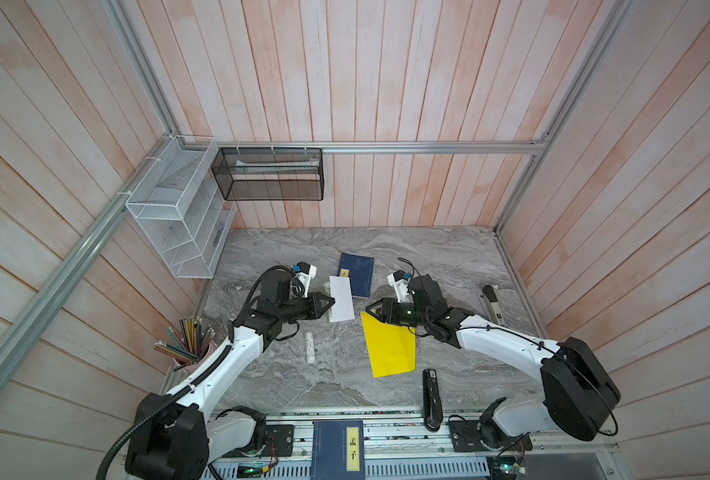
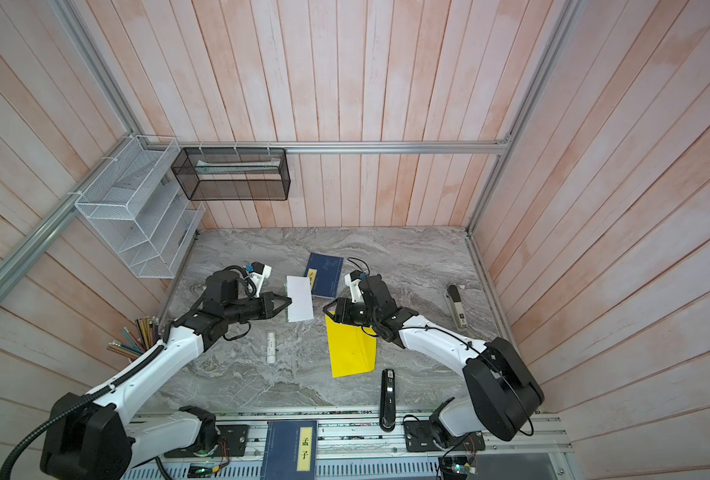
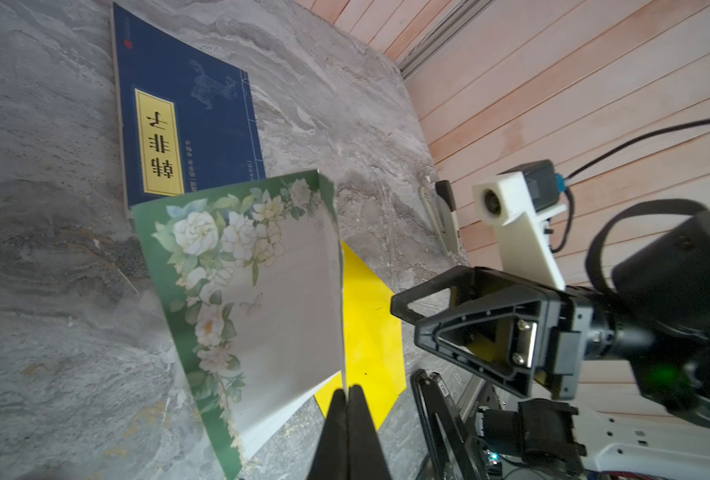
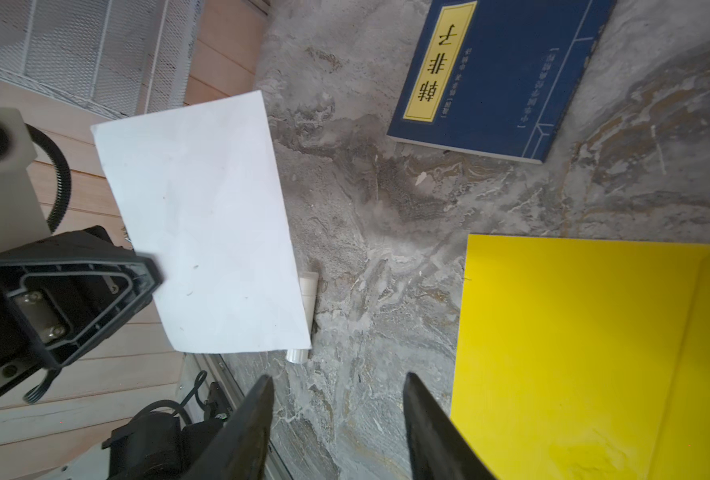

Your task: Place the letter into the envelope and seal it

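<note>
— Envelope (image 1: 390,345) first: sealed yet?
— No. Flat on the tabletop (image 1: 286,374), toward the front, bright yellow, apparently empty, flap seemingly folded out to one side. Both insertion and sealing left to do.
— Right hand (image 4: 338,378)?
— Just over the envelope's far corner, jaws well apart, gripping nothing. Pointed toward the middle, wrist low, forearm reaching in from the right.
— Left hand (image 3: 347,388)?
— Pinched tight on one edge of the letter (image 3: 270,291), fingers flat together. Roughly level with the right hand, tips facing it across the sheet.
— Letter's place?
— Raised at the gripped edge, slanted between both hands, white side up, green floral side down. Beside the envelope, not at its mouth. Far corner's contact with the tabletop: impossible to tell.
— Farther back?
— Blue book (image 1: 357,274), partly overlapped by the letter in both top views. Judged early: pickup done, little else.
</note>
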### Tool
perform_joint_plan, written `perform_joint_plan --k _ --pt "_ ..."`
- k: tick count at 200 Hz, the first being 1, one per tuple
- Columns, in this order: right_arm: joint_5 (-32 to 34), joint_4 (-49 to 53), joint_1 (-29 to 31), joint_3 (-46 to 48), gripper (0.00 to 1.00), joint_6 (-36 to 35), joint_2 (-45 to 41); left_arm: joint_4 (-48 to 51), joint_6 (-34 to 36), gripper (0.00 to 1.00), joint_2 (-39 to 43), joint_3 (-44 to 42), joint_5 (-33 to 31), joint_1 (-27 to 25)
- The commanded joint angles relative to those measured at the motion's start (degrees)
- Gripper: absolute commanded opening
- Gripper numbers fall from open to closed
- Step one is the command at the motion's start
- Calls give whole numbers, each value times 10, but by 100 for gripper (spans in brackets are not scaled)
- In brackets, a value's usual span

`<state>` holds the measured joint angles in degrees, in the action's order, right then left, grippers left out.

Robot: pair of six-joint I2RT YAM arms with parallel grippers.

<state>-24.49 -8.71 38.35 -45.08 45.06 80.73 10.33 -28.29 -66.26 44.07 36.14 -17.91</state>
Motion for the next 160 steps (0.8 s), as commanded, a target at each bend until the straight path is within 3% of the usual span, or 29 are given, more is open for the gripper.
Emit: perform_joint_plan --k 1,39,101,160 --pt "-49 -70 -2 19 55 13 -26 7 -26 0 23 -21 38 2" --pt "-84 -112 -2 31 58 21 -37 -16 -55 0 44 -32 61 2" --pt "-82 -112 -2 28 59 13 -26 -46 -92 0 76 -43 86 -3" --pt "-144 -189 7 29 59 40 -5 -71 -117 0 85 -52 90 -10"
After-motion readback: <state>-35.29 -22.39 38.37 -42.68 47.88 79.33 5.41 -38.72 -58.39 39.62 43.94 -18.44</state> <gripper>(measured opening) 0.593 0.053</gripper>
